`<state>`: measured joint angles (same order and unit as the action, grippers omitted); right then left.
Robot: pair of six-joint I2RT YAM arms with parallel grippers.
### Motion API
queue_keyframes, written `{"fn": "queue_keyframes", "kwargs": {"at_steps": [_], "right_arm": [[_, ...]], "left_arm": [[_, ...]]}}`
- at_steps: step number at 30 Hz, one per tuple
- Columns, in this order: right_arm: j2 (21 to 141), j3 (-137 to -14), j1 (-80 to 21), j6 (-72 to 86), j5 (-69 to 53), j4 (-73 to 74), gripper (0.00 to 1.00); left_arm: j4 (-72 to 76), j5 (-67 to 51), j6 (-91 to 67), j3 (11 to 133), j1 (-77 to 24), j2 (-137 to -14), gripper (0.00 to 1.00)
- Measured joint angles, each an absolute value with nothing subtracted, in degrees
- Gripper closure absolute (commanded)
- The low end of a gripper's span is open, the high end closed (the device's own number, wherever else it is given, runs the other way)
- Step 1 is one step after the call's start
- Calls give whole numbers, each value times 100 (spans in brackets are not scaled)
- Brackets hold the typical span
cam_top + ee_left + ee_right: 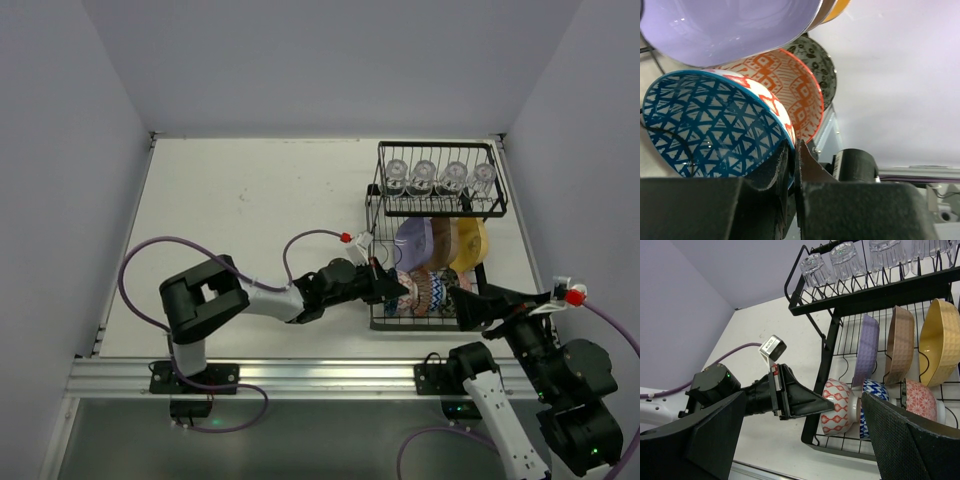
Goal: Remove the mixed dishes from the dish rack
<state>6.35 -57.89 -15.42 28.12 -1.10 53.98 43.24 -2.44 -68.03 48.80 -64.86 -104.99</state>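
Evidently the left gripper (792,149) is clenched on the rim of the blue-latticed bowl (710,130), one finger inside the lip and the other against its red-diamond outer wall. That rim grip makes sense. The bowl stands on edge at the left end of the dish rack (865,297), in the lower tier's near row, so its lip is the only part an arm coming from the side can pinch.

Close behind it stand the orange-lined bowl (795,90) and the black-flowered bowl (822,65), packed in the same row. The lavender plate (863,350) leans over them, with the brown plate (900,342) and yellow plate (940,340) beside it. The glasses (815,270) sit upturned on the upper shelf.

I judge the bowl should be drawn sideways and out, towards the bare table (250,220), to miss the plate overhead. The right gripper (487,305) is spread wide and empty at the rack's near edge, probably waiting its turn.
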Motion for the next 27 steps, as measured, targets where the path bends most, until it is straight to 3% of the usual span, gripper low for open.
{"fn": "queue_keyframes", "kwargs": {"at_steps": [12,27], "right_arm": [[635,-5789,-1542,2808,-130,5295,1],[635,-5763,-1542,2805,-259,5183,1]], "left_arm": [[5907,-602,-7467,4567,-6342,-10945,100],[5924,-567,-7428,4082,-6346,-10455,100]]}}
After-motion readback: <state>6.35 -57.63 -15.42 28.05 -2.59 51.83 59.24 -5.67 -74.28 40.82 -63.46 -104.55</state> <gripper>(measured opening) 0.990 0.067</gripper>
